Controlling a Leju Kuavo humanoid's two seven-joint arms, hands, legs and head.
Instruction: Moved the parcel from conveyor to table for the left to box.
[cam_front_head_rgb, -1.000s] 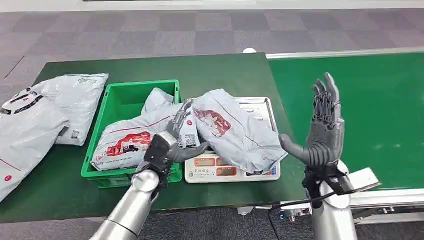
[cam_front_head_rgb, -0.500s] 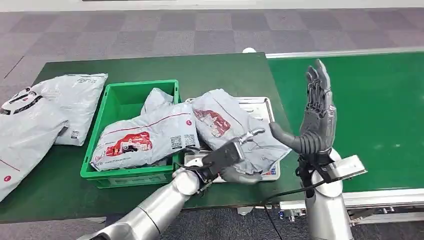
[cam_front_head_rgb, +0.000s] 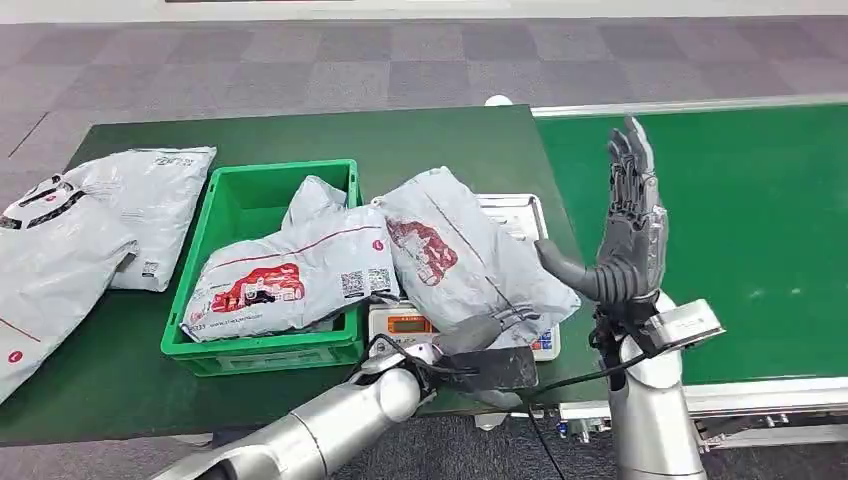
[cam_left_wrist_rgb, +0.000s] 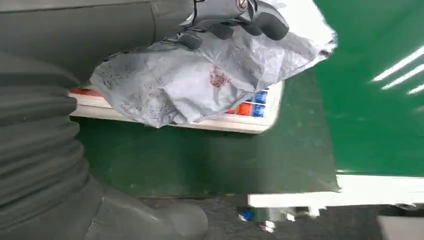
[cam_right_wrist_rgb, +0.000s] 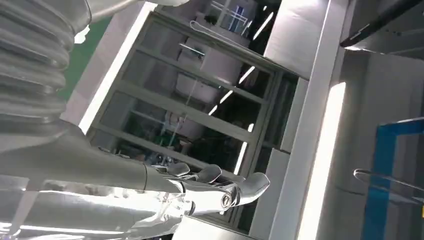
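Note:
A grey parcel (cam_front_head_rgb: 470, 260) with a red print lies tilted on a white weighing scale (cam_front_head_rgb: 520, 212), one end leaning on the green bin (cam_front_head_rgb: 240, 200). My left hand (cam_front_head_rgb: 485, 358) is low at the scale's front edge, below the parcel's near end. In the left wrist view its fingers (cam_left_wrist_rgb: 225, 17) touch the crumpled edge of the parcel (cam_left_wrist_rgb: 200, 80) while the thumb stays well apart. My right hand (cam_front_head_rgb: 630, 235) stands upright with fingers spread and nothing in it, over the seam between table and conveyor (cam_front_head_rgb: 760, 220).
A second grey parcel (cam_front_head_rgb: 290, 275) lies in the green bin. Two more parcels (cam_front_head_rgb: 90, 220) lie at the left end of the dark green table (cam_front_head_rgb: 300, 135). The scale's display (cam_front_head_rgb: 408, 324) faces the near table edge.
My left hand has left the bin's parcel and swung right and down to the near end of the parcel on the scale. The right hand has risen slightly, fingers still spread.

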